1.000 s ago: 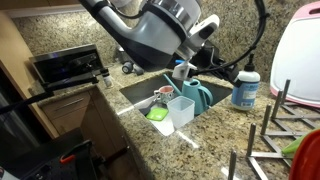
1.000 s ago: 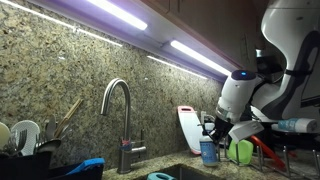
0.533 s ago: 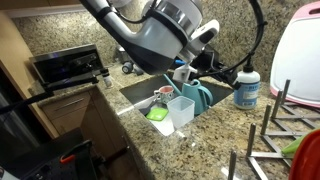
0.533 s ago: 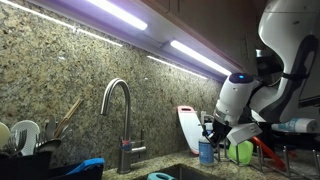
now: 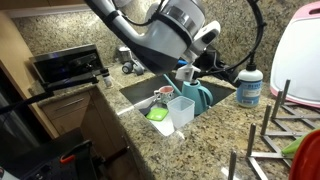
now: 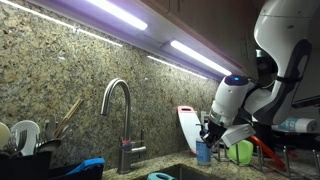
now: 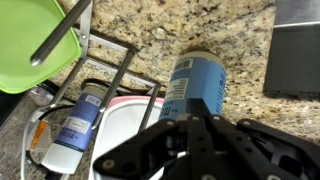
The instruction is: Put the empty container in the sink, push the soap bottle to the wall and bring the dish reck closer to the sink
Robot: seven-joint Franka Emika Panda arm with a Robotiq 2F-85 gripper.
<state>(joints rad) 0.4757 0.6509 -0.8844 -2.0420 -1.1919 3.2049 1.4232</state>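
Note:
The soap bottle (image 5: 247,88) stands on the granite counter right of the sink (image 5: 140,92), near the wall (image 5: 70,30). In the wrist view my gripper (image 7: 188,122) is shut, its joined fingertips pressed against the blue and white soap bottle (image 7: 195,85). The same gripper (image 6: 207,136) is against the bottle's side in an exterior view. The empty container (image 5: 181,110) stands upright in the sink beside a teal jug (image 5: 197,97). The dish reck (image 5: 270,135) sits at the right; its wires (image 7: 118,78) lie right of the bottle.
A curved chrome faucet (image 6: 118,110) rises at the sink's back. A green plate (image 7: 35,45) and a second bottle (image 7: 75,125) lie by the rack. A white and red board (image 6: 188,125) leans behind the soap bottle. A green sponge (image 5: 157,113) is in the sink.
My shut gripper and the soap bottle have slid a little to the left in the faucet-side exterior view. The container and the rack have not moved.

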